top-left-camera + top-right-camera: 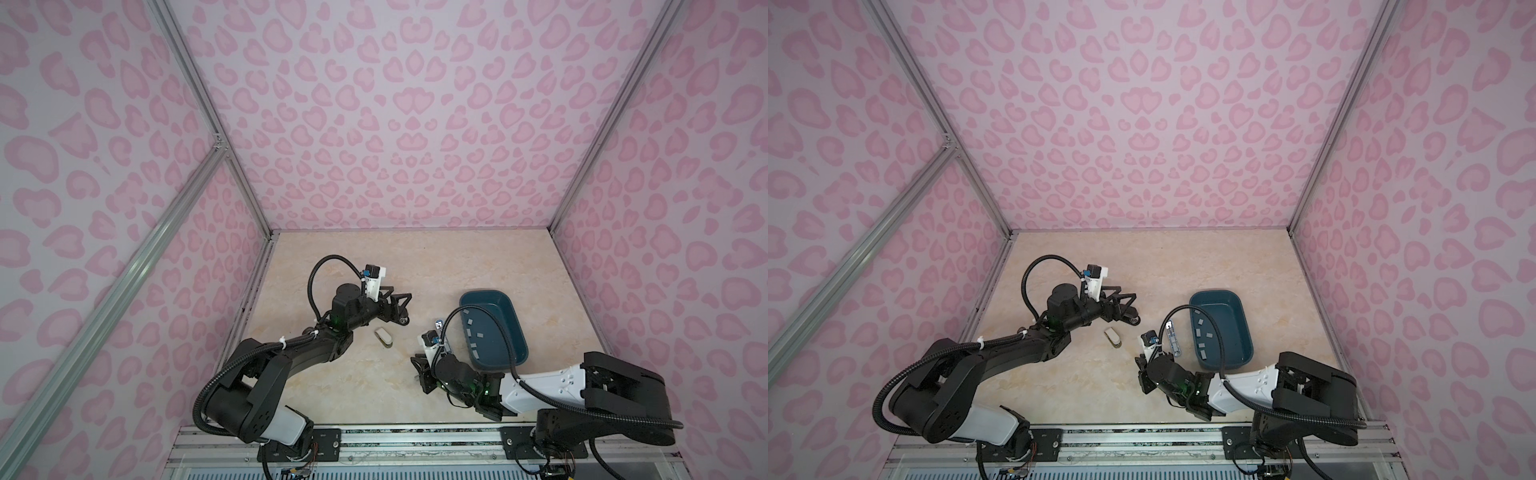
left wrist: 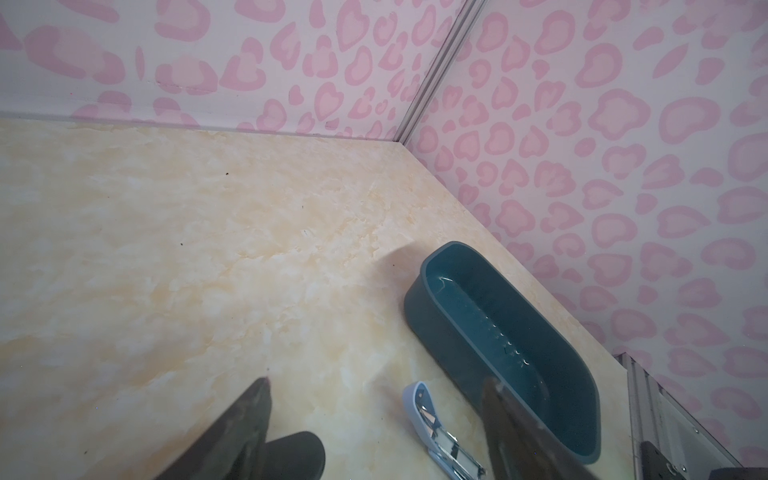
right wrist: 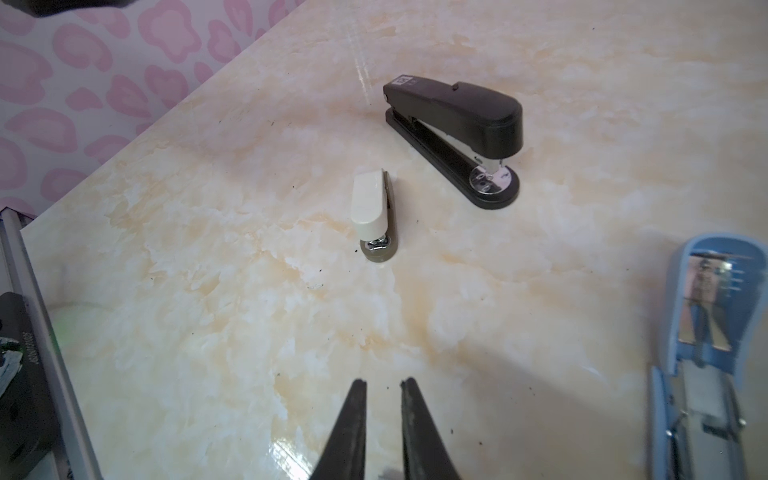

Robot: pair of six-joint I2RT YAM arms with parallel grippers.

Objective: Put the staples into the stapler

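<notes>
With left tool [image 2: 378,380] wide and right tool [image 3: 383,380] narrowly parted, both empty, pinch one strip of staples [image 1: 478,334] by its long edges, aligned with the open blue stapler [image 3: 702,332].

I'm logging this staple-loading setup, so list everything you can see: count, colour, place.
blue stapler: one, light blue, opened flat beside the tub
cream stapler: one, cream, closed, mid-table
black stapler: one, black, closed, under the left gripper
tub: one, teal, right side of the table
staples: about six visible, pale grey, in the tub
table: one, beige marble
left gripper: black, open
right gripper: black, jaws slightly apart, near the front
</notes>
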